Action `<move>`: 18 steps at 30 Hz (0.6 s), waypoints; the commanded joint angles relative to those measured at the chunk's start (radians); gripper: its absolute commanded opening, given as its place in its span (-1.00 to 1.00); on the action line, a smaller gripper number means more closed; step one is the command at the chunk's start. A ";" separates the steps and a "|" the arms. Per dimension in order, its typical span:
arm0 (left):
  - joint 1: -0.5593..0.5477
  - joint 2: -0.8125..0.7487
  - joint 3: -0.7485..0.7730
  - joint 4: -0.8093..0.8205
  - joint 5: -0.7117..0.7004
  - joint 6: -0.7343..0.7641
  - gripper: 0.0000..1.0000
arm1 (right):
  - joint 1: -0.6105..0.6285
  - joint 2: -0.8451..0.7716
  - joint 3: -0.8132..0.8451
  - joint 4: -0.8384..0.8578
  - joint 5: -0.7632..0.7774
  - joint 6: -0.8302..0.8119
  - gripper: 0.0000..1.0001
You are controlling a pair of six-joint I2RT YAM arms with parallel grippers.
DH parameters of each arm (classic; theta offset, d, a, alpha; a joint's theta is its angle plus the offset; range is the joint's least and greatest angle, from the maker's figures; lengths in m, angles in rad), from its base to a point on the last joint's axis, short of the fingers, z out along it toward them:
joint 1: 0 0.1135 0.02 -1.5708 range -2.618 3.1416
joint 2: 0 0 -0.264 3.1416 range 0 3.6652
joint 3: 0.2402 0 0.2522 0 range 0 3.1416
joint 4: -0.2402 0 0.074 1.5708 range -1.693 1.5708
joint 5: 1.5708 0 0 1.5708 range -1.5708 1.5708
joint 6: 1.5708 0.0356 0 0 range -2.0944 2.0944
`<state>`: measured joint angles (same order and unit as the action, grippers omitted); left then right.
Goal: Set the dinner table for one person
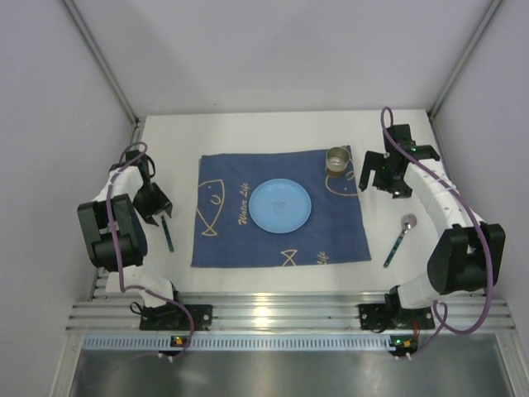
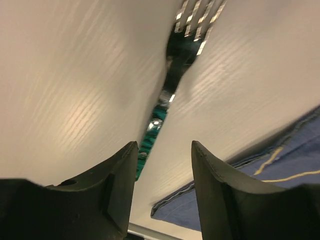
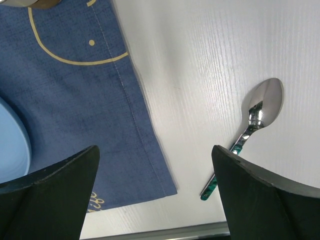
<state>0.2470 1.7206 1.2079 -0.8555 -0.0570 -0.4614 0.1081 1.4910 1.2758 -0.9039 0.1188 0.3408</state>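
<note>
On the white dinner table (image 1: 248,132) lies a dark blue cloth (image 1: 223,240) with a light blue plate (image 1: 281,205) at its middle and a metal cup (image 1: 337,160) on its far right corner. A green-handled fork (image 1: 168,236) rests on the table left of the cloth. My left gripper (image 1: 157,213) hovers open just over the fork (image 2: 155,125), whose handle runs beside my left finger (image 2: 120,180), untouched. A green-handled spoon (image 1: 398,238) lies right of the cloth. My right gripper (image 1: 374,184) stands open and holds nothing, over the cloth's right edge (image 3: 75,75); the spoon (image 3: 260,107) is off to its right.
Grey walls close in the table on the left, back and right. A metal rail (image 1: 273,314) runs along the near edge with both arm bases on it. The plate's rim (image 3: 10,145) shows at the left of the right wrist view.
</note>
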 commanded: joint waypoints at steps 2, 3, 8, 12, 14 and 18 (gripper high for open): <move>0.046 0.020 -0.016 -0.076 -0.069 0.019 0.03 | -0.010 -0.031 0.000 0.031 -0.004 -0.006 0.89; 0.052 0.023 -0.019 -0.071 -0.069 0.027 0.03 | -0.008 -0.029 0.000 0.033 -0.007 -0.006 0.89; 0.057 0.042 -0.044 -0.016 -0.101 0.058 0.01 | -0.012 -0.023 -0.010 0.039 -0.013 -0.008 0.89; 0.057 0.092 -0.059 0.041 -0.048 0.063 -0.02 | -0.012 -0.011 -0.006 0.040 -0.022 -0.005 0.89; 0.057 0.100 -0.067 0.074 -0.020 0.061 -0.05 | -0.012 -0.003 0.002 0.040 -0.024 -0.006 0.89; 0.057 0.087 -0.064 0.085 -0.001 0.056 -0.14 | -0.012 0.000 0.011 0.039 -0.021 -0.006 0.89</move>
<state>0.3012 1.7798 1.1690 -0.8589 -0.0898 -0.4053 0.1081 1.4937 1.2694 -0.8963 0.1028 0.3408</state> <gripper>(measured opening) 0.437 0.943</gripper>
